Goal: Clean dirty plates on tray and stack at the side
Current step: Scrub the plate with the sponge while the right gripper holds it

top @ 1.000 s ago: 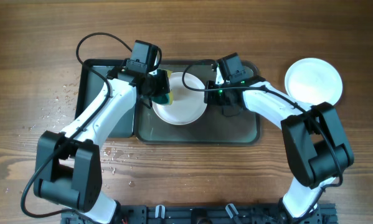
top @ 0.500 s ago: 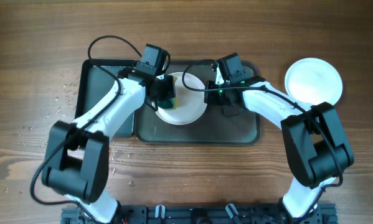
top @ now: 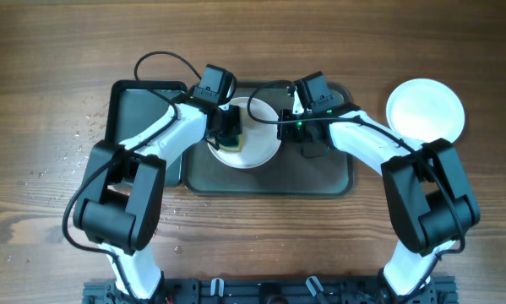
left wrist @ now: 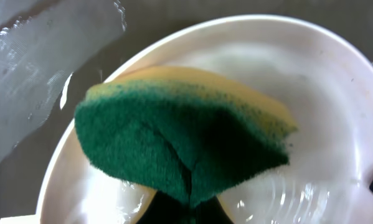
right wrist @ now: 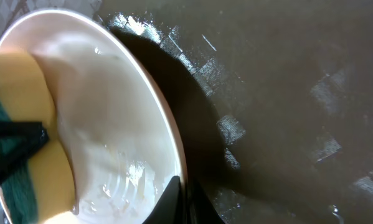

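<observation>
One white plate (top: 257, 139) is held tilted over the dark grey tray (top: 320, 173). My right gripper (top: 288, 120) is shut on the plate's right rim (right wrist: 177, 168). My left gripper (top: 227, 131) is shut on a green-yellow sponge (left wrist: 180, 143) and presses it against the plate's wet inner face (left wrist: 323, 118). The sponge also shows in the right wrist view (right wrist: 24, 155). White plates (top: 425, 110) lie stacked on the table at the far right; I cannot tell how many.
A narrower black tray (top: 138, 127) lies to the left of the grey tray, under my left arm. Water drops (top: 88, 127) speckle the wood at the left. The grey tray's floor (right wrist: 286, 112) is wet.
My left gripper has carried the sponge to the right, from the plate's left edge onto its inner face. The right gripper and plate have stayed put.
</observation>
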Action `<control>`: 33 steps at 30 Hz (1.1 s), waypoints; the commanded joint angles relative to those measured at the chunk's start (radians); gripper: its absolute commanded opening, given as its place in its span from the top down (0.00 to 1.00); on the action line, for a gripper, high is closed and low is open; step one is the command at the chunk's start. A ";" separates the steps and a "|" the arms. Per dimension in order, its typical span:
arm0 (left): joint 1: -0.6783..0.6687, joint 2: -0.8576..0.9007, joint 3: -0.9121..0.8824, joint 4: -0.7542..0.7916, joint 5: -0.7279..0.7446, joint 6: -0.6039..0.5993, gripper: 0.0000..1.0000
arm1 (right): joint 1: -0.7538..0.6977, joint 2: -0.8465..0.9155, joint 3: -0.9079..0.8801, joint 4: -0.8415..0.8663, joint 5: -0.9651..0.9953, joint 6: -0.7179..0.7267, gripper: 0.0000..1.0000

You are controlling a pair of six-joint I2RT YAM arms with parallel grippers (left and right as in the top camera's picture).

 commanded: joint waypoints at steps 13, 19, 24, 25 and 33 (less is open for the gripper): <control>0.006 0.034 -0.006 0.335 -0.016 0.030 0.96 | 0.006 0.021 -0.011 0.005 0.013 -0.029 0.96; 0.006 -0.086 -0.004 0.318 0.041 0.029 0.96 | 0.006 0.021 -0.011 0.005 0.013 -0.029 0.96; 0.013 -0.246 -0.003 0.224 0.108 0.030 0.96 | 0.006 0.021 -0.011 0.005 0.013 -0.029 0.96; 0.018 -0.274 -0.003 0.205 0.109 0.029 0.96 | 0.006 0.021 -0.011 0.005 0.013 -0.029 0.96; 0.023 -0.280 -0.005 0.154 0.108 0.030 0.96 | 0.006 0.021 -0.011 0.009 0.013 -0.029 0.96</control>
